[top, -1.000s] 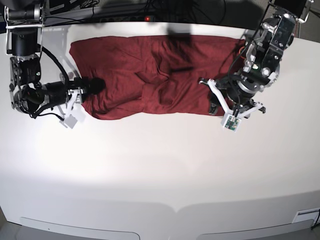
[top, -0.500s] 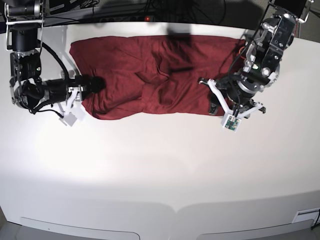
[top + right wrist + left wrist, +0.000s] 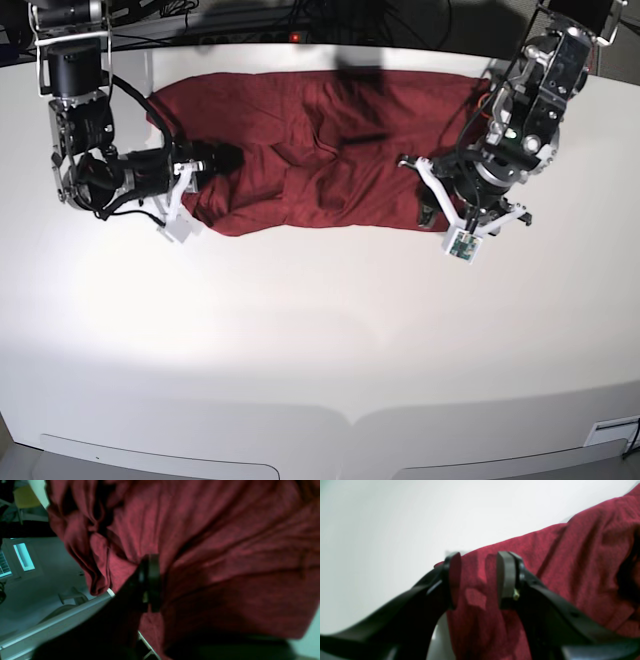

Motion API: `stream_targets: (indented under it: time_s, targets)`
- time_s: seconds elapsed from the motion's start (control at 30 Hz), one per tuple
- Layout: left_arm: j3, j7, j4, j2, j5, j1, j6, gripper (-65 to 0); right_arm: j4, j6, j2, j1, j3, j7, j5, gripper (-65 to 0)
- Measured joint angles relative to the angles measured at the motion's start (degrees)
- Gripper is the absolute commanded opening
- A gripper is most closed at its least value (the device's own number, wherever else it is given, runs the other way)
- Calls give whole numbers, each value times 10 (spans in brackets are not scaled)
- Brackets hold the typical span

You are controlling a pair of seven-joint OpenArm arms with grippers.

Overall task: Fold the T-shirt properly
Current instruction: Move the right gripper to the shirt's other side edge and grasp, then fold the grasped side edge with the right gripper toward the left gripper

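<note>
While the T-shirt (image 3: 320, 150) lies spread and wrinkled across the far half of the white table (image 3: 320, 340), 2 arms work at its opposite ends. Right gripper (image 3: 215, 160), at the base view's left: jaws closed, pinching a gathered fold of the maroon fabric, which bunches and drapes around the single finger (image 3: 151, 580) visible in the right wrist view. Left gripper (image 3: 478, 580), at the base view's right: jaws apart, its 2 pads straddling the shirt's near edge, with cloth lying between them; neither pad presses the fabric.
</note>
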Motion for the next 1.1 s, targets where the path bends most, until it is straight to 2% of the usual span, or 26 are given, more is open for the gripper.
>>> stream_targets:
  time_s: [0.23, 0.33, 0.4, 0.47, 0.53, 0.6, 0.77, 1.1]
  targets:
    - [0, 5, 0, -9, 0, 0, 0, -420, 0, 0, 6, 2, 0, -5, 1, -650]
    - [0, 7, 0, -26, 0, 0, 4, -420, 0, 0, 33, 7, 5, -11, 5, -650]
    - [0, 10, 0, -33, 0, 0, 18, -420, 0, 0, 59, 9, 16, -12, 26, -650]
    - [0, 11, 0, -34, 0, 0, 19, -420, 0, 0, 84, 11, 27, -13, 56, -650]
    - [2, 10, 0, -33, 0, 1, 19, -420, 0, 0, 101, 14, 28, -13, 80, -650]
    - [2, 10, 1, -34, 0, 3, 19, -420, 2, 0, 103, 15, 28, -14, 113, -650]
    - [2, 4, 1, -35, 0, 8, 19, -420, 14, 0, 56, 14, 28, -15, 119, -650]
    - [2, 4, 1, -37, 0, 9, 19, -420, 166, 0, -102, -18, 27, -19, 65, -650]
